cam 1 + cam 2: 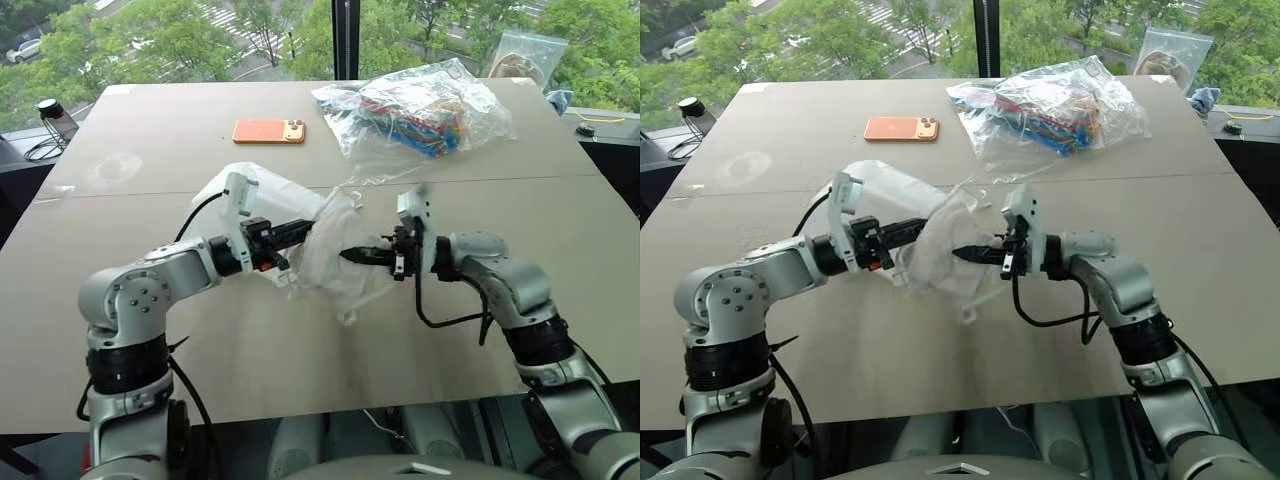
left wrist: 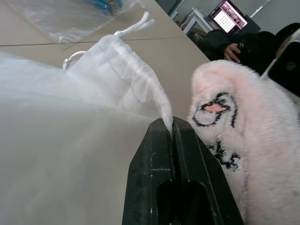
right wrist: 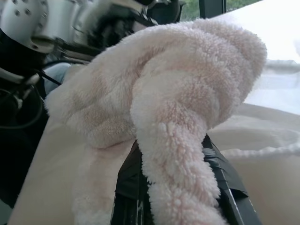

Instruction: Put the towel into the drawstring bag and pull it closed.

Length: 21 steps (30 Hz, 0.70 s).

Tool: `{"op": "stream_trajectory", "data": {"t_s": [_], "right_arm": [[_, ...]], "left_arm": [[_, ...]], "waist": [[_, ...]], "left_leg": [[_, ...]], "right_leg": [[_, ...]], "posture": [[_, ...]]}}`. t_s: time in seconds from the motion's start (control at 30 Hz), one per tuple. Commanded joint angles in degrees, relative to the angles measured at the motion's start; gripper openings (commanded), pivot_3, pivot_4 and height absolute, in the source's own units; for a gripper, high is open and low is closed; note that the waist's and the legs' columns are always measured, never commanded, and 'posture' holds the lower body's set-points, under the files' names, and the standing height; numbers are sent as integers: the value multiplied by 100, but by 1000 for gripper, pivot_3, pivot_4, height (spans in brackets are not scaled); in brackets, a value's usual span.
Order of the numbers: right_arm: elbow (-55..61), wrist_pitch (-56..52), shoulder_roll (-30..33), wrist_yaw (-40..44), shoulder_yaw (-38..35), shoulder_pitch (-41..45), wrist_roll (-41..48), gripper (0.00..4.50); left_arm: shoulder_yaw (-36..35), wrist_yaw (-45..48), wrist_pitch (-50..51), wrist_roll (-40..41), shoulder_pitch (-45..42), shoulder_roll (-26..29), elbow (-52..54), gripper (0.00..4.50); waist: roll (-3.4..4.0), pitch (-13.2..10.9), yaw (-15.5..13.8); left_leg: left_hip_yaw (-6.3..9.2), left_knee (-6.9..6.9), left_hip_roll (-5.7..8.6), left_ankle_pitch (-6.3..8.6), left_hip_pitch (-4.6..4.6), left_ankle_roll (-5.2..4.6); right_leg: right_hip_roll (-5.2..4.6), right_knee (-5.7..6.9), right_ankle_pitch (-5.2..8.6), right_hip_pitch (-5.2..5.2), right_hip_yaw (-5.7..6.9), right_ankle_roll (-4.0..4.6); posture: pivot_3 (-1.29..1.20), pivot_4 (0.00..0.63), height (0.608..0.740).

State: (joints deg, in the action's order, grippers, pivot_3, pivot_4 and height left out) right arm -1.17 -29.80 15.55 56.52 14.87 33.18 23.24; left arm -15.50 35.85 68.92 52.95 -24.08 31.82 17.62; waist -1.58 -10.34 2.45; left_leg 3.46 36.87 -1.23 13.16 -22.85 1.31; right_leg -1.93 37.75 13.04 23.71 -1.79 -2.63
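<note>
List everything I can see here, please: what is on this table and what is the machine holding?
Translucent white drawstring bag: one, mid-table, held up between both grippers.
Fluffy pale pink towel: one, clamped in the right gripper.
Orange smartphone: one, far side, lying flat.
Clear plastic bag of colourful items: one, far right.
Small clear zip bag: one, beyond the table's far right corner.
Beige table: one.
Left gripper: black, shut on the bag's fabric.
Right gripper: black, shut on the towel.
</note>
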Motion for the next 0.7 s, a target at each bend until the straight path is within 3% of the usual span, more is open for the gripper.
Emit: {"op": "stream_trajectory", "data": {"t_s": [0.03,0.17,0.3,0.57,0.7], "right_arm": [[-790,813,-274,-199,484,364,-776,6],[-1531,1451,-551,-431,675,643,-1347,6],[-1906,1274,-807,-619,622,765,-1483,6],[-1643,-750,-1684,-1381,-973,800,61,6],[-1284,-1460,-1829,-1547,-1540,614,770,6]], "left_arm": [[40,266,-220,274,14,72,408,0],[243,434,-375,123,208,310,597,0],[306,391,-491,165,357,361,750,0],[317,291,-623,95,842,528,979,0],[285,195,-843,-97,1070,597,910,0]], "waist": [[1,-1,7],[2,-1,0],[2,-2,-10],[5,-3,-7],[7,-4,-18]], "left_leg": [[-2,0,0,0,1,0],[-1,-2,0,0,0,1],[-1,-2,2,0,-3,1],[3,-6,0,0,1,1],[3,-6,1,0,-1,0]], "right_leg": [[0,1,0,1,-1,0],[0,-1,0,1,-2,1],[-4,-3,-1,1,-2,1],[-2,2,0,2,0,4],[-3,1,1,1,1,4]], "posture": [[0,150,734],[0,150,734],[0,150,734],[0,150,734],[0,150,734]]}}
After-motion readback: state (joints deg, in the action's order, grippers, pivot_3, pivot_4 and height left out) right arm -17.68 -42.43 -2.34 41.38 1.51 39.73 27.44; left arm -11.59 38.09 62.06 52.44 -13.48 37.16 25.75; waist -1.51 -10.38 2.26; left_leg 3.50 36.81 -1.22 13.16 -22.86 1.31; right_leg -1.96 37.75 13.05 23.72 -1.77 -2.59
